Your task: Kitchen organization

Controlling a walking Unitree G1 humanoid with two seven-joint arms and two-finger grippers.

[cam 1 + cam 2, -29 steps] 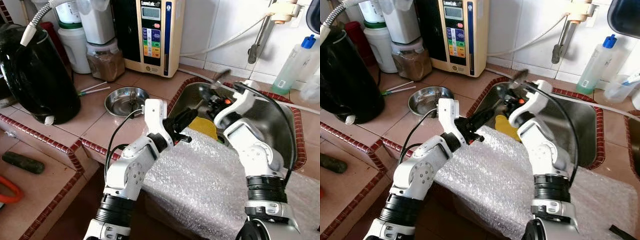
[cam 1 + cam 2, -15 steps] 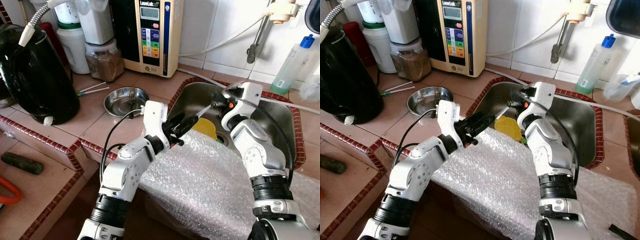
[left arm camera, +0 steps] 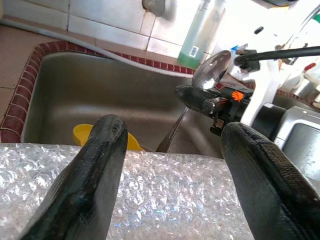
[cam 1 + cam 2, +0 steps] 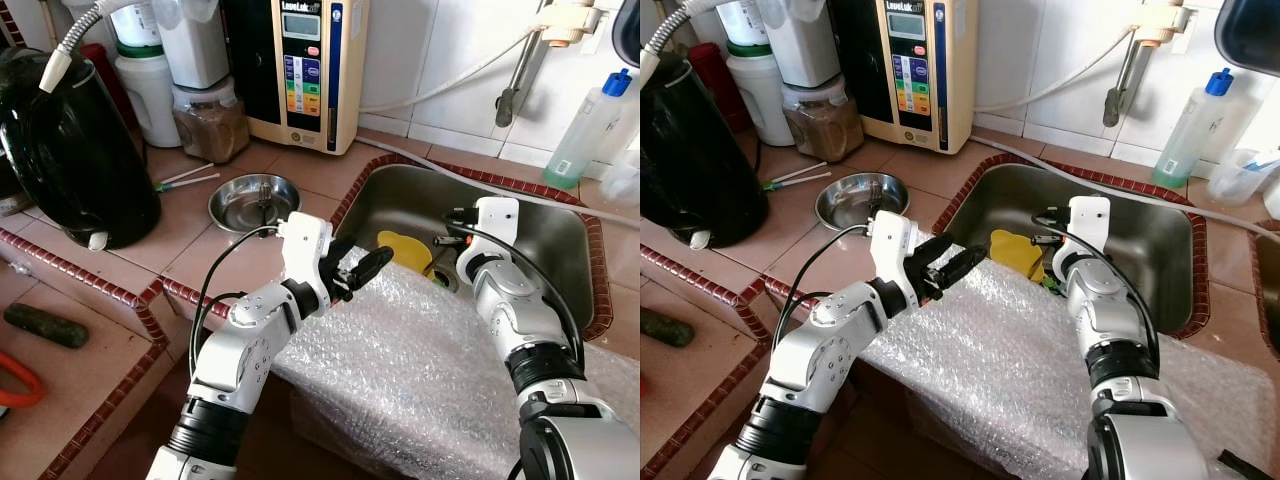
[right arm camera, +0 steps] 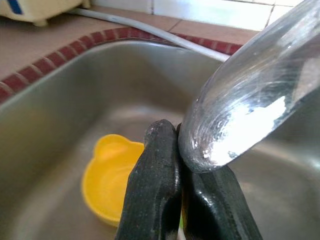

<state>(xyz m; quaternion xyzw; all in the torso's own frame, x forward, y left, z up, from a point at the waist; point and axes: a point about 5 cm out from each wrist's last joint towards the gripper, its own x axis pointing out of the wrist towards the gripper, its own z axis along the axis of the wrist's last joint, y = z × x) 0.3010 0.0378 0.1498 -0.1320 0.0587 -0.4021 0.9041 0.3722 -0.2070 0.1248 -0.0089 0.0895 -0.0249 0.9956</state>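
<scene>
The right gripper (image 5: 175, 165), fingers pressed together on a metal spoon (image 5: 250, 95), has dropped from its raised pose of a second ago to hang low over the steel sink (image 4: 560, 235), just above the basin at 3 o'clock of the yellow dish (image 4: 405, 250). The spoon's bowl (image 3: 212, 67) points up and back toward the wrist. The left gripper (image 4: 362, 268), fingers apart and holding nothing, has stayed nearly in place over the bubble wrap (image 4: 420, 370). Judged from this, the spoon is being carried into the sink and release is still to come. A steel bowl (image 4: 253, 202) rests on the counter at 10 o'clock.
</scene>
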